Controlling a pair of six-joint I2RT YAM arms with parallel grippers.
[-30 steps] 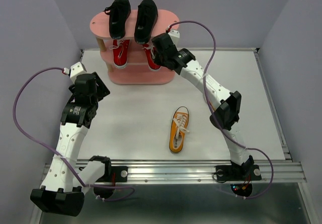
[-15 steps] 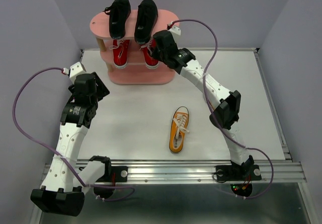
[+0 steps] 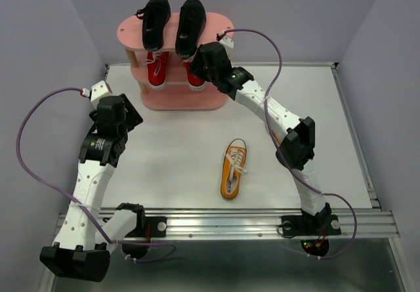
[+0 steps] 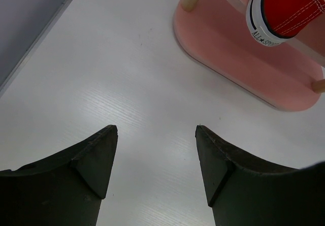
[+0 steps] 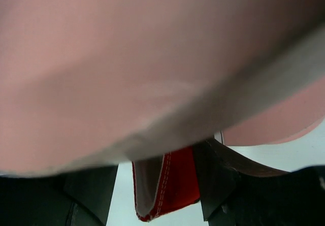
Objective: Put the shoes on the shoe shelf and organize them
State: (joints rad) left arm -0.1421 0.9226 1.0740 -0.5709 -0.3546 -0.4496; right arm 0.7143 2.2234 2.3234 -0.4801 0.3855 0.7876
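A pink three-tier shoe shelf with rounded boards and light wooden posts (image 3: 130, 28) stands at the far side of the white counter (image 3: 170, 151). Two black canvas lace-up sneakers (image 3: 156, 21) lie side by side on its top board, their ends reaching past the board's edge. On the middle tier sit two red canvas sneakers with white laces and soles. The left red sneaker (image 3: 156, 69) shows its heel patch in the left wrist view, overhanging the bottom board. The right red sneaker (image 3: 195, 77) lies just beside it, partly covered by the right arm.

The right arm stretches across the counter to that tier. In its wrist view, the right end effector (image 5: 156, 171) sits close under a blurred pink board, with a flap of red canvas and pale lining between its dark fingers (image 5: 218, 190). The canvas touches the right finger and a thin bright gap shows on the other side. The fingertips are lost in the blur, so I cannot tell whether they pinch the shoe.

An orange canvas sneaker with white laces (image 3: 233, 169) rests upright on the counter, well apart from the shelf, heel toward the arm bases.

The left end effector (image 4: 156, 134) hovers over bare counter near the shelf's left end, fingers spread wide and holding nothing.
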